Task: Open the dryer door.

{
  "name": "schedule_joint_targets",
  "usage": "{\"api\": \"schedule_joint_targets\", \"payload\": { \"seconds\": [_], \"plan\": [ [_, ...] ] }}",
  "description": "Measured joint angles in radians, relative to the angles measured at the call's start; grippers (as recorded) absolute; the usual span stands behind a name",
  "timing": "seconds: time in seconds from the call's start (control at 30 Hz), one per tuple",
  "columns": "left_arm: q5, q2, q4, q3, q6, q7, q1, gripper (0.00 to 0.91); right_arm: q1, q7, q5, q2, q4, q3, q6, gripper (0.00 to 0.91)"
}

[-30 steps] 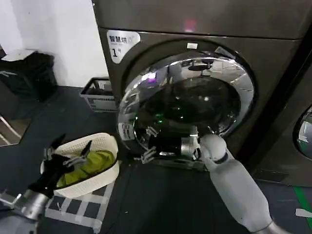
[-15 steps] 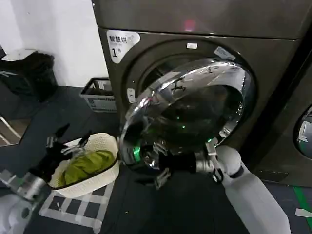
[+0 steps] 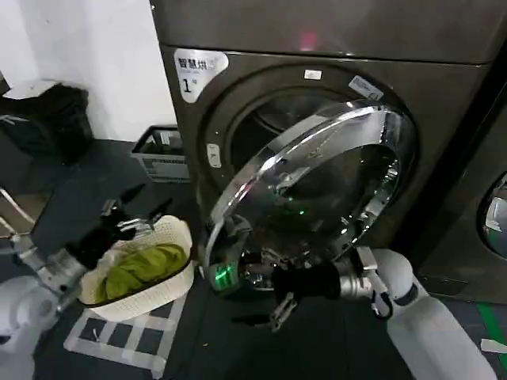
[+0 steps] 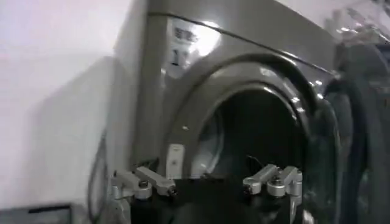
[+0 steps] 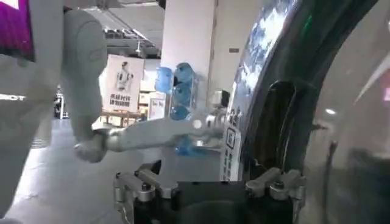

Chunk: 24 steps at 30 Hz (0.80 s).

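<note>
The dryer door [image 3: 317,178], a chrome ring around dark glass, stands partly swung out from the grey-brown machine, hinged on the right. The dark drum opening [image 3: 265,131] shows behind its left edge. My right gripper [image 3: 273,305] hangs open just below the door's lower rim, nothing between its fingers. In the right wrist view that gripper [image 5: 210,182] sits beside the door's curved edge [image 5: 317,103]. My left gripper [image 3: 135,212] is open above the basket, left of the machine. In the left wrist view my left gripper [image 4: 210,182] faces the drum opening [image 4: 256,137].
A white basket [image 3: 178,237] holding green cloth sits on the floor at the left. A grey crate [image 3: 162,154] and a black bin [image 3: 47,119] stand by the wall. The neighbouring machine's round door [image 3: 495,214] is at the right edge.
The door has swung further out from the machine. My right gripper has drawn back and down with it. My left gripper has risen and moved toward the machine.
</note>
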Motion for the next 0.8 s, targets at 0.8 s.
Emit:
{"api": "schedule_joint_targets", "payload": {
  "seconds": [0.8],
  "plan": [
    [0.007, 0.116, 0.071, 0.430, -0.039, 0.072, -0.232, 0.907, -0.262, -0.028, -0.007, -0.064, 0.040, 0.422, 0.030, 0.907]
  ]
}}
